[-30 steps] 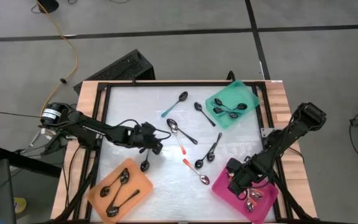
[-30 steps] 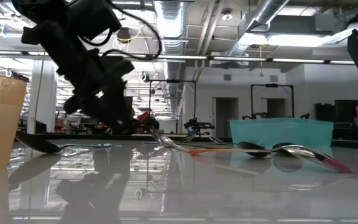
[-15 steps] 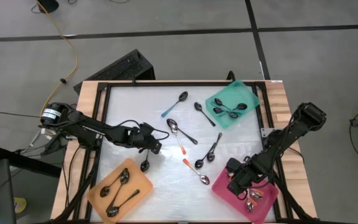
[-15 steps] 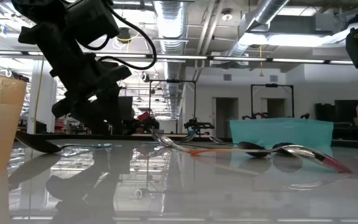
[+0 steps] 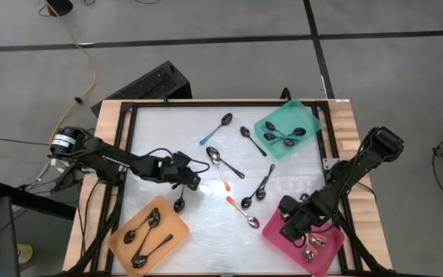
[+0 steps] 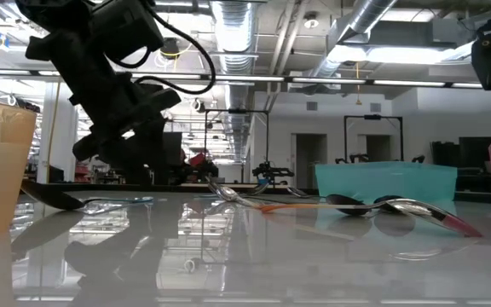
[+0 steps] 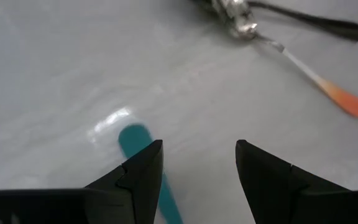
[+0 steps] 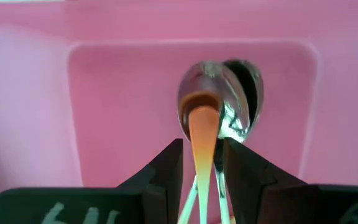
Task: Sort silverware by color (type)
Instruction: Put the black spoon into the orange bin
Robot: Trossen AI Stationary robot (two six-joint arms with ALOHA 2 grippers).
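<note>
Left wrist view: left gripper (image 7: 199, 180) fingers (image 7: 140, 177) spread, empty, straddling a teal-handled spoon (image 7: 143, 146) lying on the table (image 7: 55, 81); an orange-handled spoon (image 7: 328, 92) rests beyond. Since a second ago this gripper has drawn slightly back toward the orange tray (image 5: 171, 235); judged a lining-up for the pick. Right wrist view: right gripper (image 8: 202, 163) fingers (image 8: 166, 171) part open around an orange-handled utensil (image 8: 202, 134), unmoved over the pink tray (image 8: 104, 93) holding spoons. Loose silverware (image 5: 233, 173) remains mid-table; teal tray (image 5: 287, 127) part-filled.

Spoons (image 5: 237, 171) between three corner trays (image 5: 285, 129)
</note>
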